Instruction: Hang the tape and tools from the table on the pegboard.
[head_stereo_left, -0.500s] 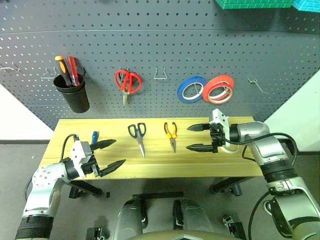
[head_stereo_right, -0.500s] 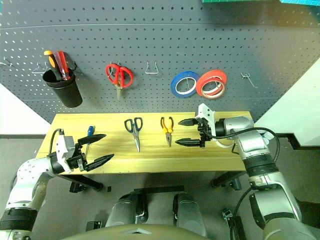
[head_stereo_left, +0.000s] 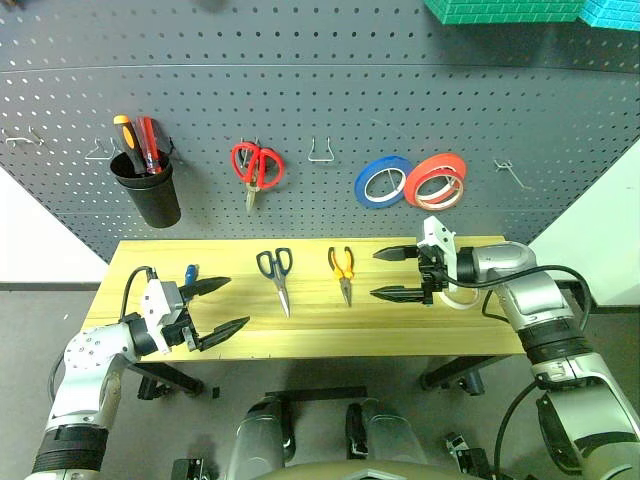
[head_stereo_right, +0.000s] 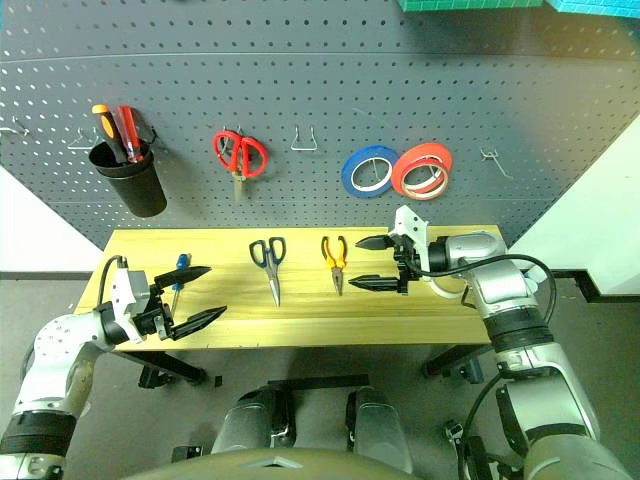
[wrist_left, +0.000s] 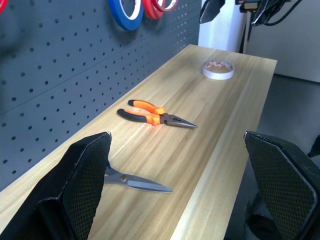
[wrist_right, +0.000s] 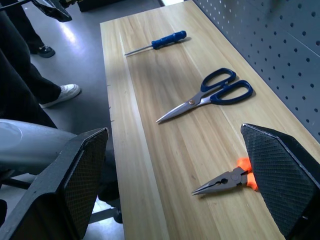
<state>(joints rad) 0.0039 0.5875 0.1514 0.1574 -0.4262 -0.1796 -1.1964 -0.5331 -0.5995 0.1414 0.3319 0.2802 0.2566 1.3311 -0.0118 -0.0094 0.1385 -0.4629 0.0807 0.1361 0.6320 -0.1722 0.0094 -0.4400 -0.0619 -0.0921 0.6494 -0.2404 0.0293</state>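
Step in hand: approach, judged from the layout. Nothing is gripped and all four task items lie on the table (head_stereo_left: 300, 335). None has been hung on the pegboard (head_stereo_left: 330, 110).

Left pincer (head_stereo_left: 216, 307): wide open, empty, hovering over the table's left end near the front edge. The screwdriver (head_stereo_left: 188, 273) lies just behind it, toward the back left corner.

Right pincer (head_stereo_left: 392, 274): wide open, empty, above the right half of the table, tips pointing toward the centre. The tape (wrist_left: 218, 69) lies flat near the right end, under and behind this pincer's wrist. The pliers (head_stereo_left: 342, 267) lie just beside the tips, toward the centre. The scissors (head_stereo_left: 276, 271) lie next along, handles toward the back edge.

Next move, as a judgement: either pincer must descend onto its nearest item, close on it, then carry it to a free hook. Four bare wire hooks sit on the pegboard, one at the far left, one just left of the cup, one between the red scissors (head_stereo_left: 256, 164) and the blue roll (head_stereo_left: 383, 180), one right of the red roll (head_stereo_left: 437, 178). The screwdriver probably belongs in the cup (head_stereo_left: 146, 187).

Obscured: in the head views the right arm covers most of the tape. The left finger partly hides the screwdriver. In the left wrist view the scissors handles are behind a finger (wrist_left: 80, 185).
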